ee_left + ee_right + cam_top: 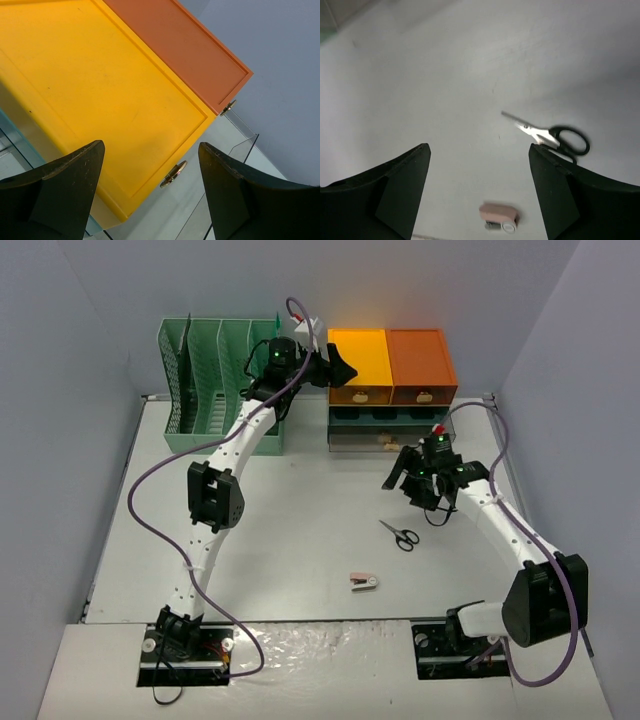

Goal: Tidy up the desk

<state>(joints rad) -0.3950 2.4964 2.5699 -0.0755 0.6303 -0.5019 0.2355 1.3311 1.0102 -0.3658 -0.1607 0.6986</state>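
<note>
The off-white desk (290, 540) carries black-handled scissors (400, 535) and a small pink stapler-like item (363, 582) in its near middle. My right gripper (400, 472) hangs open above the desk (420, 75), just behind the scissors (550, 134). In its wrist view the pink item (499, 216) lies between and below the fingertips, and nothing is held. My left gripper (338, 365) hovers open over the yellow top of the drawer unit (360, 352). The wrist view shows its jaws (151, 145) wide apart above the yellow panel (100, 85), with a brass knob (173, 174) between them.
A mint-green slotted file rack (215, 370) stands at the back left. The drawer unit's orange half (420, 355) sits right of the yellow half, with dark grey drawers (385, 430) beneath. Grey walls enclose the desk on three sides.
</note>
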